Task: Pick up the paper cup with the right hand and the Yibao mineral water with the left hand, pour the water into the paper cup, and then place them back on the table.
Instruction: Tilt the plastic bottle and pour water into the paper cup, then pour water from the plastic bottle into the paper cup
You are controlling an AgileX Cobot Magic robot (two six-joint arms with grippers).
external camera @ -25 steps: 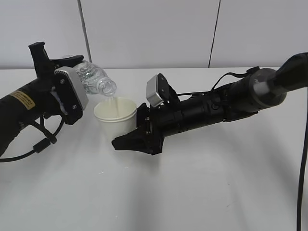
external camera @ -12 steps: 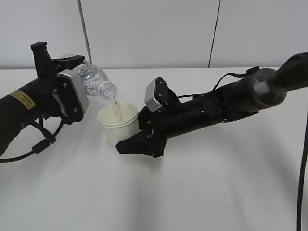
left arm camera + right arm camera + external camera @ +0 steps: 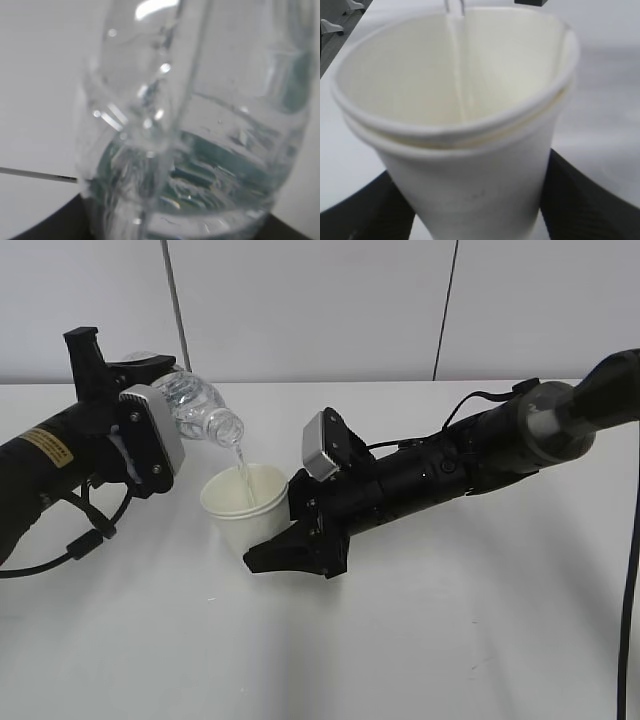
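The Yibao mineral water (image 3: 195,405) is a clear, capless bottle, tipped with its mouth down to the right. My left gripper (image 3: 150,380) is shut on its body, and the bottle (image 3: 200,125) fills the left wrist view. A thin stream of water (image 3: 240,462) falls from the mouth into the paper cup (image 3: 240,502). My right gripper (image 3: 265,530) holds the cup just above the white table (image 3: 420,640), slightly tilted. In the right wrist view the cup (image 3: 465,150) shows a doubled rim, with a black finger (image 3: 365,210) on each side and the stream running down its inner wall.
The right arm (image 3: 470,455) stretches across the table from the right edge, its cable hanging at the far right. The left arm (image 3: 50,460) with its yellow label lies low at the left, a cable looped below it. A pale wall stands behind.
The right gripper has lowered the cup slightly and tilted it. The bottle's mouth has dipped a little. The water stream is longer now.
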